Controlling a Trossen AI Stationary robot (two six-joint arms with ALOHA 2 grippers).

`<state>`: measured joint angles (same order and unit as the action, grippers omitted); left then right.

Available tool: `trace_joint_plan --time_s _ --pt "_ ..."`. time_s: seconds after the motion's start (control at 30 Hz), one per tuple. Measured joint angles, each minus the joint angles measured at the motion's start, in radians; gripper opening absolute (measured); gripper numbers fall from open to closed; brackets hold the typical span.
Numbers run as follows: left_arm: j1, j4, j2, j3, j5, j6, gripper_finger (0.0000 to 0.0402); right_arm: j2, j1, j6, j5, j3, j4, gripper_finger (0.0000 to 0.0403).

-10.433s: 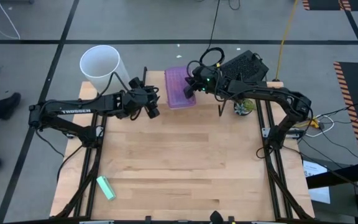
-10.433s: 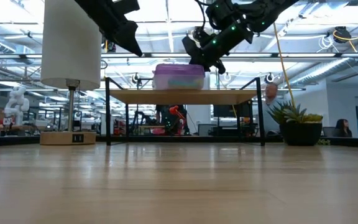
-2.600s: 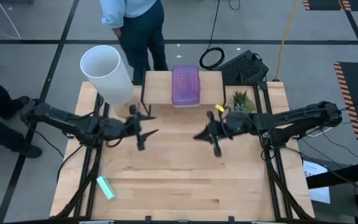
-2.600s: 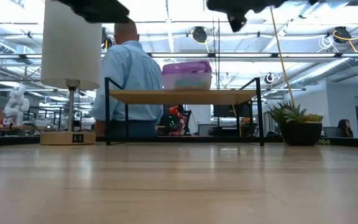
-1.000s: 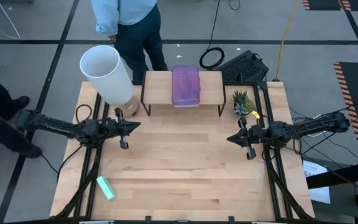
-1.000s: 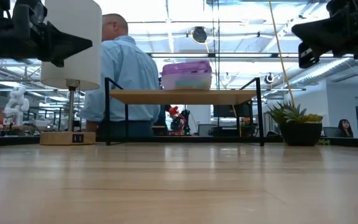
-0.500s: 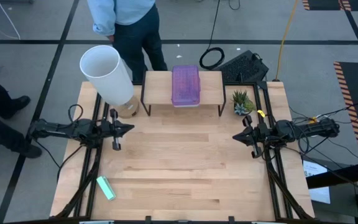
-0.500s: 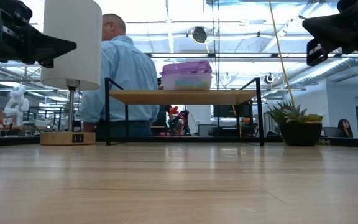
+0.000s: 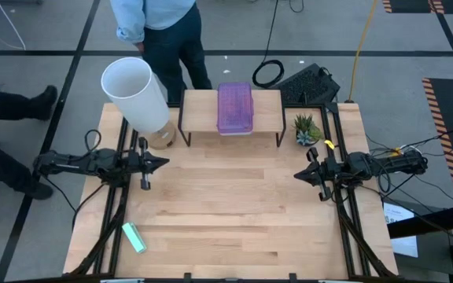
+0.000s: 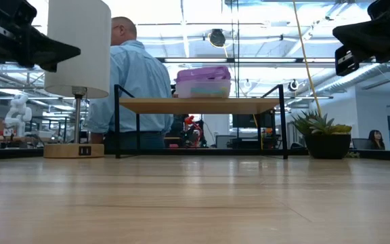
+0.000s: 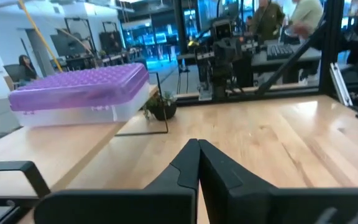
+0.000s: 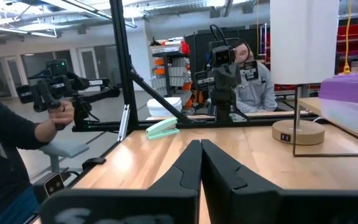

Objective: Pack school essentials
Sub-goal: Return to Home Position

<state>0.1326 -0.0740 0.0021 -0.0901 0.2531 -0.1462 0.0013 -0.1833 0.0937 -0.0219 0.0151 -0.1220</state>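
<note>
Since the frame half a second earlier, almost nothing has been moved: both arms are found in the same retracted posture, and only the bystander at the far left has shifted.

High view: the left gripper (image 9: 145, 163) is held over the left table edge and the right gripper (image 9: 319, 174) over the right edge, well apart. The purple-lidded translucent plastic box (image 9: 235, 108) is seen resting on the raised wooden shelf (image 9: 267, 110) at the far side. A small mint-green stapler-like object (image 9: 134, 237) lies at the near left corner. A white cylindrical lamp (image 9: 134, 93) and a small potted succulent (image 9: 305, 129) flank the shelf. A person in a light blue shirt (image 9: 153, 17) stands beyond the table.

Low view: the box is confirmed on the shelf; its contents cannot be made out, and no loose stationery is seen on the tabletop.

Left wrist view: the fingers (image 11: 190, 163) are pressed together, with nothing held.

Right wrist view: the fingers (image 12: 194, 160) are likewise closed and empty.

Judgement: packing appears finished and the arms parked. If so, the rest posture should be kept low and clear of the shelf legs.
</note>
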Motion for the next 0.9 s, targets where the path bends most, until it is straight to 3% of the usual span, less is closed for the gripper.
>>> trace_joint_plan --time_s 0.23,0.47,0.67,0.73,0.9 --pt "0.000 0.179 0.000 0.079 0.000 0.010 0.0010 0.000 0.000 0.018 0.000 0.000 0.004 0.0000" --pt "0.000 0.142 0.000 0.080 -0.001 0.008 0.0009 0.000 0.000 0.018 -0.010 0.000 0.009 0.0000" --pt "0.000 0.130 0.004 0.079 -0.007 -0.005 0.0018 0.006 0.001 0.126 -0.255 0.000 0.051 0.0000" --pt "0.000 0.132 0.005 0.079 -0.004 -0.003 0.0019 0.014 0.001 0.154 -0.255 0.000 0.053 0.0000" --pt "0.000 0.132 0.005 0.079 0.004 -0.009 0.0019 0.029 0.000 0.173 -0.134 0.000 0.063 0.0000"
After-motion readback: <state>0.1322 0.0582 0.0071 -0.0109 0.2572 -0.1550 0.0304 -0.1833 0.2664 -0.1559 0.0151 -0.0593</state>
